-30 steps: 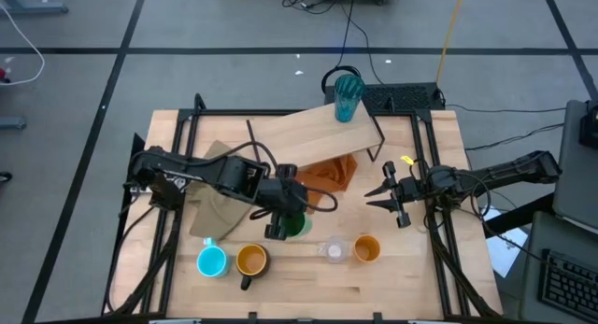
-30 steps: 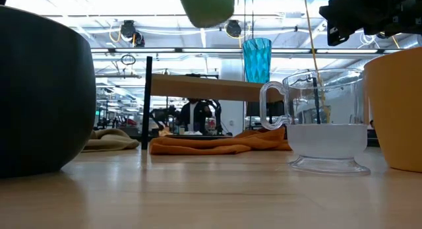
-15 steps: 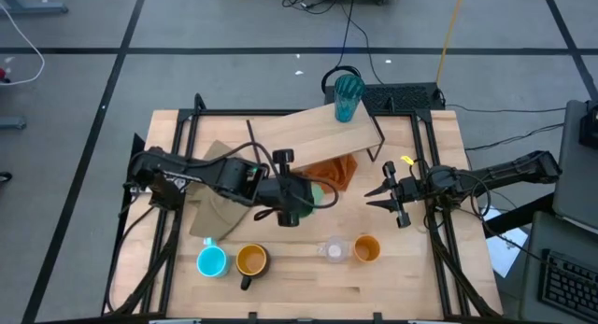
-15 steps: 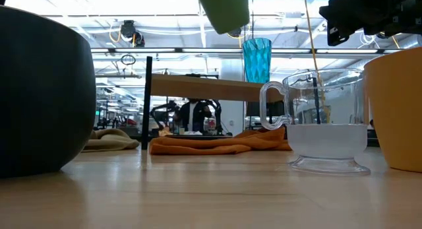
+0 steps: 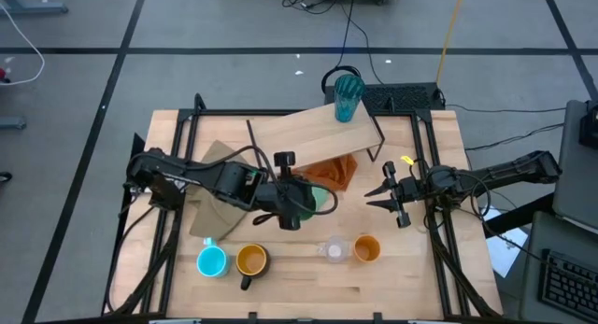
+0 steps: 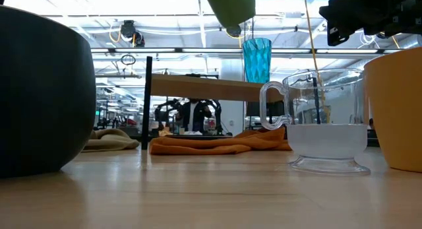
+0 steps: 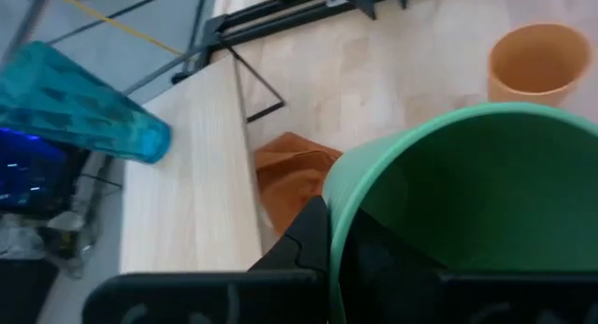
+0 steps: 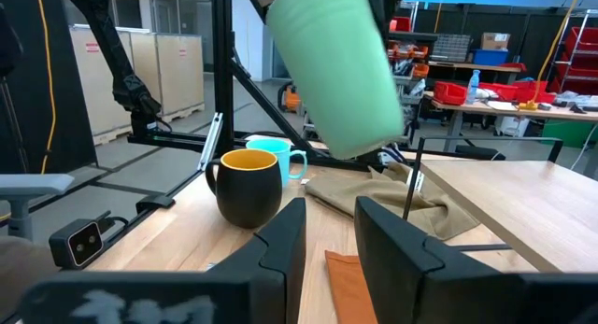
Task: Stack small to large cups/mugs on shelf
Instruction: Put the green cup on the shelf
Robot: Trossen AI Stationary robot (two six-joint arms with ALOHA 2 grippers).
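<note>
Above the table, unlabelled green cup (image 5: 319, 197) in left gripper (image 5: 301, 199).

On the shelf (image 5: 318, 133), at its far right end: tumbler (image 5: 348, 96). Beneath the shelf's near edge: cloth (image 5: 332, 172). Along the desk (image 5: 299, 287) front, left to right: handled mug (image 5: 211, 260), dark mug (image 5: 251, 260), glass (image 5: 333, 250), small cup (image 5: 366, 248).

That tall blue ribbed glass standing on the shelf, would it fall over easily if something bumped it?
Probably. The tumbler is tall and narrows toward its base, so a nudge near the rim could tip it. It stands close to the shelf's edge, so it might fall off. Its ribs should help a grip.
</note>
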